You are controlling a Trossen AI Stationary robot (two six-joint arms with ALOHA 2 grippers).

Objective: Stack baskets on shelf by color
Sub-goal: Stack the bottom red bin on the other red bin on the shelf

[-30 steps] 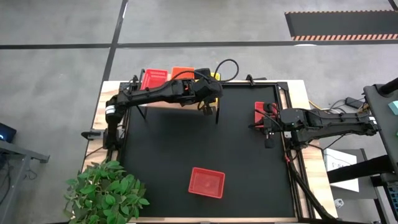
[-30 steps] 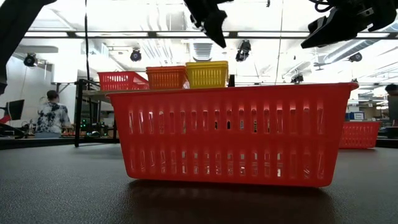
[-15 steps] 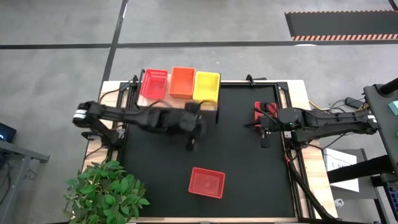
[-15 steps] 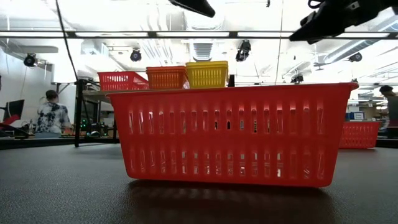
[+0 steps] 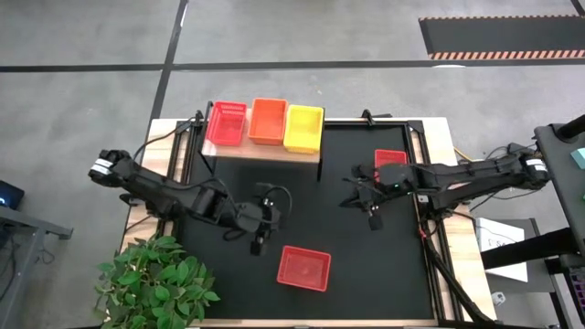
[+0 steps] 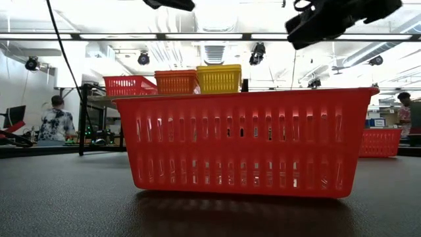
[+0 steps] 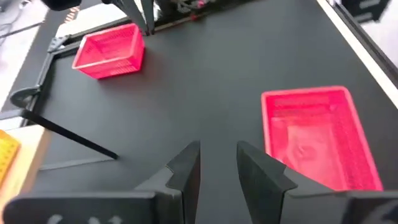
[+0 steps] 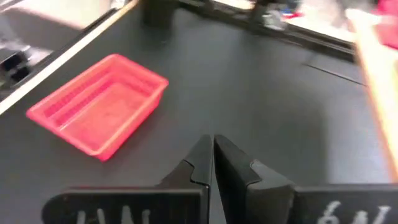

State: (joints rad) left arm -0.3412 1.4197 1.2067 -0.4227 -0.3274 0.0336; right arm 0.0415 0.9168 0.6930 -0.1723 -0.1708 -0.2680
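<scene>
Care matters as we bring the left gripper [image 5: 259, 239] — fingers slightly parted, empty — beside the red basket [image 5: 303, 268] near the mat's [image 5: 347, 274] front edge, while the right gripper [image 5: 373, 214], pinched closed, hangs mid-mat.

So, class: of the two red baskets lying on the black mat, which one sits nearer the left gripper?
The red basket at the mat's front, just beside the left gripper. The other red basket lies at the right edge, under the right arm.
</scene>
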